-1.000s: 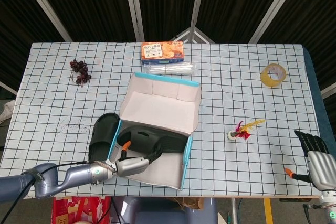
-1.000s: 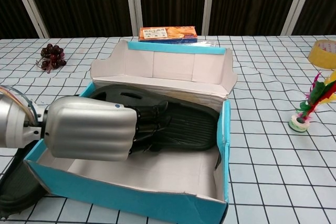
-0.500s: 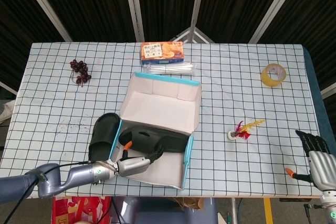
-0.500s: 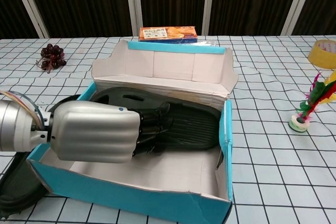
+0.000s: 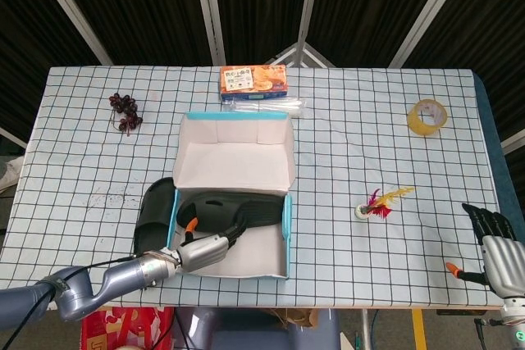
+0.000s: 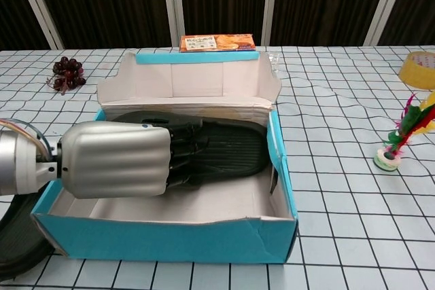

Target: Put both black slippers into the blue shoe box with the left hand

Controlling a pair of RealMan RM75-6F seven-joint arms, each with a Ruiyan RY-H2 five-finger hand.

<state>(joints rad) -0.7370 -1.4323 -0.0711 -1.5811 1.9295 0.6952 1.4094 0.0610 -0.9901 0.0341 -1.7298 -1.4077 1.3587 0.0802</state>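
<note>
Left robot hand (image 6: pixel 119 168) inside blue box (image 6: pixel 163 242), fingers on first slipper (image 6: pixel 224 151) lying in it, grip unclear; second slipper (image 5: pixel 153 215) on bench just left of box, so next: let go, withdraw, fetch it.

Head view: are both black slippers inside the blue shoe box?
No; one slipper lies on the table beside the blue shoe box.

A bunch of grapes (image 5: pixel 124 111) lay far beyond the left hand. A snack box (image 5: pixel 253 82) and tape roll (image 5: pixel 427 115) sat farther off to its right. A shuttlecock (image 5: pixel 379 203) stood near the right hand.
</note>
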